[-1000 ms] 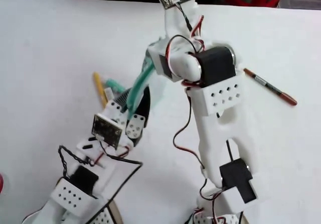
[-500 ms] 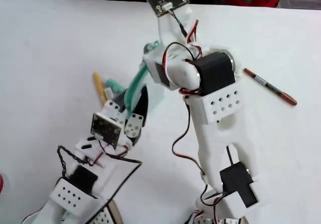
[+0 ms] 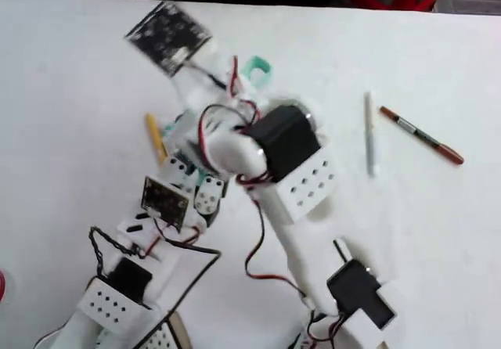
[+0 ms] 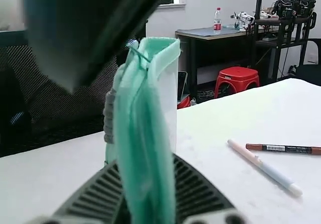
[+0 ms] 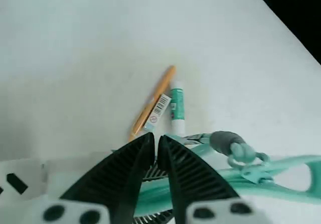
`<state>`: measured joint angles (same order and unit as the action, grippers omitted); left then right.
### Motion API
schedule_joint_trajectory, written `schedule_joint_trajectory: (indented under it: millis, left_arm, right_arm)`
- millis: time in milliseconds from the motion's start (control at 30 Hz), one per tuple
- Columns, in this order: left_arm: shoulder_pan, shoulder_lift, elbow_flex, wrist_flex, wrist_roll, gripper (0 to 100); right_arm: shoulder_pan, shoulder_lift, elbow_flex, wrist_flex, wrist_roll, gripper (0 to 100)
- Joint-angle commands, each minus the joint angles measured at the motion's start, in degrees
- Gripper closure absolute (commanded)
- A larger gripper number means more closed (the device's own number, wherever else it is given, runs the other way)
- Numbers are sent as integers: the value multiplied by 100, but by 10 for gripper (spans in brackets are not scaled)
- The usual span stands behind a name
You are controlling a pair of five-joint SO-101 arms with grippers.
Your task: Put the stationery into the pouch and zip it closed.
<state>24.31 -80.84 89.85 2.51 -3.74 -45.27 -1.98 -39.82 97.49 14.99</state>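
Observation:
My left gripper (image 3: 202,181) sits near the table's left front, shut on the green pouch (image 4: 145,133), which stands on edge between its jaws. The pouch's loop end (image 3: 257,69) pokes out beyond the right arm. My right gripper (image 5: 156,142) hovers over the pouch with its black fingers together and nothing between them. The grey zipper pull (image 5: 225,140) lies just beside those fingers. An orange pen (image 5: 153,103) and a green-and-white glue stick (image 5: 177,108) lie side by side past the fingertips. A white pen (image 3: 369,134) and a brown-red pen (image 3: 423,135) lie to the right.
The right arm's white body and black motor (image 3: 286,142) cross the table's middle, with loose wires around them. The table (image 3: 78,67) is plain white. A red stool (image 4: 235,78) and desks stand in the room beyond the far edge.
The right arm has swung left across the pouch, and its camera board now sits over the far left. The white pen it hid has come into sight. The left arm stayed put.

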Motion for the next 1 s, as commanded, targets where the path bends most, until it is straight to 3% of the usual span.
schedule_joint_trajectory:
  millis: [0, 133, 267, 333, 400, 467, 967]
  left_arm:
    - [-4, -4, -123, 0, -44, 976]
    - [-13, -4, -123, 0, -53, 976]
    - [-13, -4, -123, 0, -53, 976]
    - [-22, -4, -123, -9, -53, 976]
    - [-22, -4, -123, -18, -53, 976]
    - [-4, -4, -123, -9, -53, 976]
    - [13, -4, -114, -26, -264, 976]
  right_arm:
    - [-382, -251, -176, 31, 123, 981]
    - [-286, -259, -220, -22, 114, 981]
    - [725, -207, -615, -40, -484, 967]
    - [1077, -207, -668, -101, -914, 885]
    - [1130, -207, -677, -110, -1020, 764]
    - [1103, -189, -642, -242, -1055, 704]
    - [971, 532, -659, 101, -1037, 845]
